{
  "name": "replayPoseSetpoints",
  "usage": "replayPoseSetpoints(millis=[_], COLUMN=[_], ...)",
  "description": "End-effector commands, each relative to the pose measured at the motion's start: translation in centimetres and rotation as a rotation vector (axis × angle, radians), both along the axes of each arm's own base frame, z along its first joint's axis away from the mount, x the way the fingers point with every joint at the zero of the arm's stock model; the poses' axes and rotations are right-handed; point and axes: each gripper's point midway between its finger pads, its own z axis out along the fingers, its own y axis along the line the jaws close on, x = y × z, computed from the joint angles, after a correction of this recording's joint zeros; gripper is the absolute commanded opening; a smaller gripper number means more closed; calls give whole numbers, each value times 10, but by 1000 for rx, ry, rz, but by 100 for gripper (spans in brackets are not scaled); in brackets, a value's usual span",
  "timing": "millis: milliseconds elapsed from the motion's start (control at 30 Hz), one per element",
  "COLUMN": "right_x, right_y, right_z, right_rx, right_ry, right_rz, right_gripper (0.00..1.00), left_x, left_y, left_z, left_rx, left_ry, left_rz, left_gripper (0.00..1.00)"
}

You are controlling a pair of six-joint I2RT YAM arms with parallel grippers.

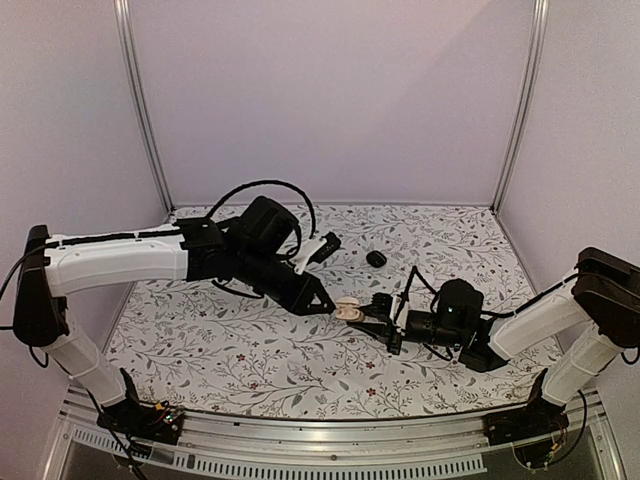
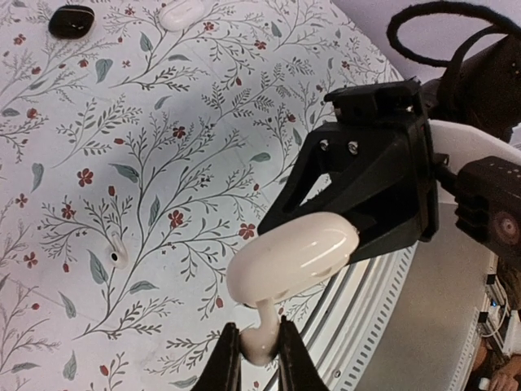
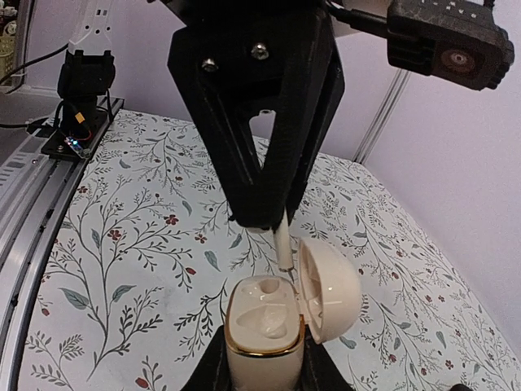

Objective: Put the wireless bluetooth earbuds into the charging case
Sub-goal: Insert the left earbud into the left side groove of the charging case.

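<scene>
While your left gripper [image 3: 262,218] pinches a white earbud [image 3: 283,248] between narrow, closed jaws, the bud's lower end meets the mouth of the cream charging case [image 3: 262,330]. The case, its lid [image 3: 330,287] open, stands clamped upright in your right gripper [image 3: 264,371]. A second earbud [image 2: 120,257] lies well apart on the floral table [image 2: 163,163].

Cream charging case [image 3: 262,326], gold rim; white earbud [image 3: 282,248]. White table cover [image 1: 250,360], grey-green leafy vines, red flowers; black far case [image 1: 376,258]
</scene>
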Motion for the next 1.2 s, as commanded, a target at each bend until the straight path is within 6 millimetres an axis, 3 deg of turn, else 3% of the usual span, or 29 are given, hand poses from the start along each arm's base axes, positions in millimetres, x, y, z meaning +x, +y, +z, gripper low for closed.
replayPoseSetpoints(millis=[0,1167], right_x=[-3,1], right_y=[7,4], right_z=[22,28], right_rx=[63,95], right_ry=[-27,-15], right_rz=[23,-10], right_gripper=[0,0], left_x=[3,-12], left_y=[-7,-1], left_z=[3,-2], left_rx=[-9,15], left_ry=[3,21], left_rz=[-6,-36], left_gripper=[3,0])
